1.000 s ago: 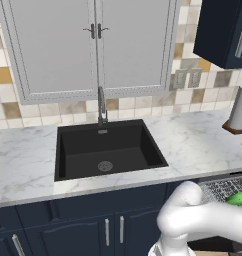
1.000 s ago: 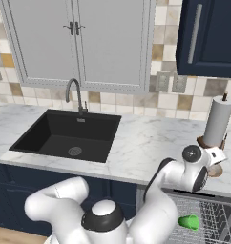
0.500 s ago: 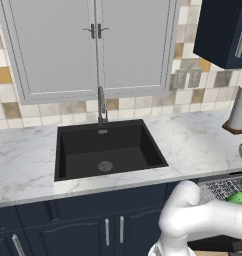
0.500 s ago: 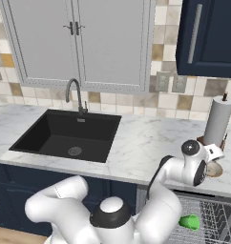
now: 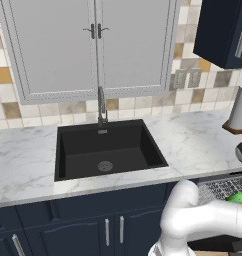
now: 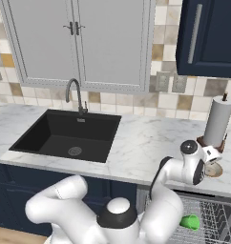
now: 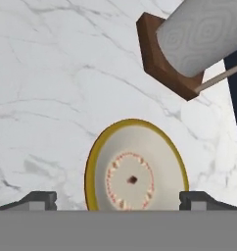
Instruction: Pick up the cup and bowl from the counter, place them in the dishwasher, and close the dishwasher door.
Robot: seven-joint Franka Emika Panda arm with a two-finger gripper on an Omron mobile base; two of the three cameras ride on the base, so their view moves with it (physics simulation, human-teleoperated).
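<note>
We are holding the gripper [image 7: 118, 198] wide open and empty directly above the bowl [image 7: 136, 172], which is sitting on the counter [image 7: 52, 98] just beside the paper-towel roll [image 7: 201, 34], its rim lying between our two fingertips [image 7: 39, 198].

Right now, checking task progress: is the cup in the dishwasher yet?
In. The green cup lies on the dishwasher wire rack, below the counter.

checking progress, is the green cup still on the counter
No, the green cup lies in the dishwasher rack below the counter edge in the right base view.
</note>
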